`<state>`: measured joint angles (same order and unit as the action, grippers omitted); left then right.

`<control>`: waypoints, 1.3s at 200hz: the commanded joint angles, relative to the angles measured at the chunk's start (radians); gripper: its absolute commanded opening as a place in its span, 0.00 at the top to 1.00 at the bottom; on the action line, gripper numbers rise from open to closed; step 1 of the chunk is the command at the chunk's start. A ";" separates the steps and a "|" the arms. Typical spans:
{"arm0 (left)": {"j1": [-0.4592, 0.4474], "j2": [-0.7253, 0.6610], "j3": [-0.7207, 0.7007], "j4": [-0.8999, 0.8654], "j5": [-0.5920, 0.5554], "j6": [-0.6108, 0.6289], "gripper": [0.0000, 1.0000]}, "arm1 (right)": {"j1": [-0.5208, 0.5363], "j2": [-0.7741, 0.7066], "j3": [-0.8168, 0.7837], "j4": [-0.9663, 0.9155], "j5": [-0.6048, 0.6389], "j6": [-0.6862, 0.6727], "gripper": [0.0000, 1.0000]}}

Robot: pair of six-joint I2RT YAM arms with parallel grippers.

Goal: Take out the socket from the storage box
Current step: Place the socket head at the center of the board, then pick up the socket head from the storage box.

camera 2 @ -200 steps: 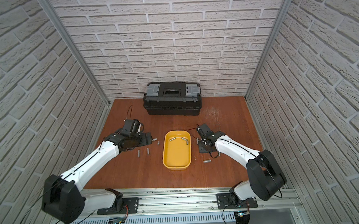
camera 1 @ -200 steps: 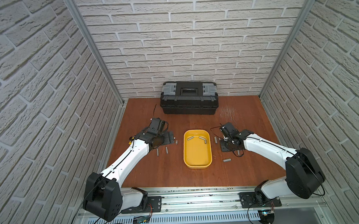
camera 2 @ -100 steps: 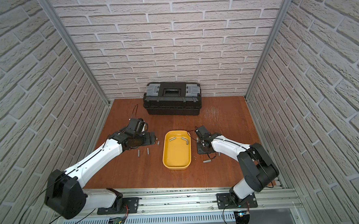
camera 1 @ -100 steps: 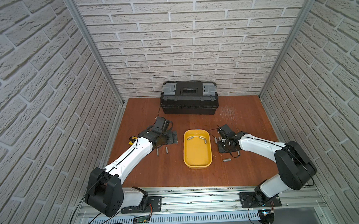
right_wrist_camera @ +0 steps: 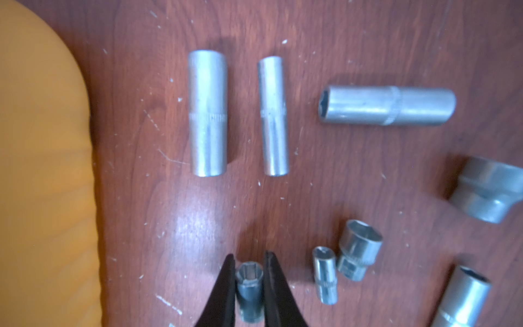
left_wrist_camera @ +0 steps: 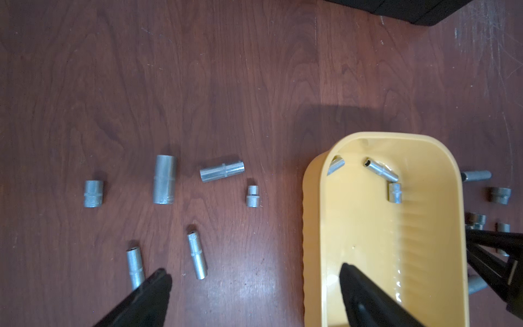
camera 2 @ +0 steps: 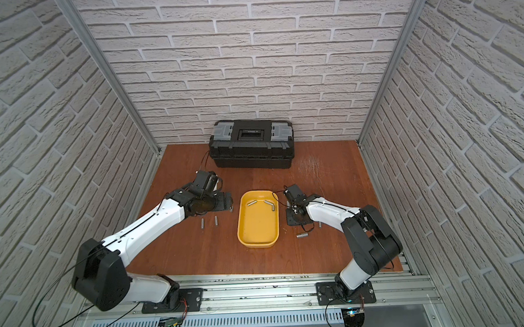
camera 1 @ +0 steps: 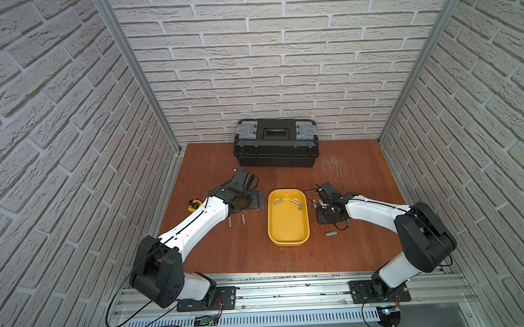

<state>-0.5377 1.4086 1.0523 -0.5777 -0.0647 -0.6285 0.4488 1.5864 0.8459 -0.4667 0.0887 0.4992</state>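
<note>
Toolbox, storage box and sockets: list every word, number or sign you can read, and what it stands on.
Nothing is legible.
Black toolbox: pale lettering on the lid handle, too small to read.
Large deep socket: faint stamping near one end, too blurred.
Yellow storage box: no marking shows.

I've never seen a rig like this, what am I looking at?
Two white robot arms work on a wooden table. Two pictures look down from overhead; the other two come from cameras on each wrist. A yellow tray sits between the arms with three metal sockets inside; more loose sockets lie on either side, and a black toolbox stands at the back. The right claw is shut on a small socket beside the tray. The left claw is open and empty.
</note>
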 commanded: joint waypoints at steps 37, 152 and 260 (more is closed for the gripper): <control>-0.062 0.076 0.080 0.001 -0.011 0.015 0.04 | 0.003 -0.013 0.002 -0.008 0.008 0.006 0.80; -0.230 0.306 0.290 -0.051 -0.012 0.056 0.11 | 0.002 -0.156 0.036 -0.107 0.064 0.001 0.71; -0.288 0.597 0.505 -0.073 0.042 0.098 0.34 | -0.030 -0.288 -0.003 -0.155 0.099 0.016 0.71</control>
<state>-0.8196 1.9591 1.5047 -0.6460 -0.0517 -0.5468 0.4313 1.3369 0.8589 -0.6102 0.1654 0.4999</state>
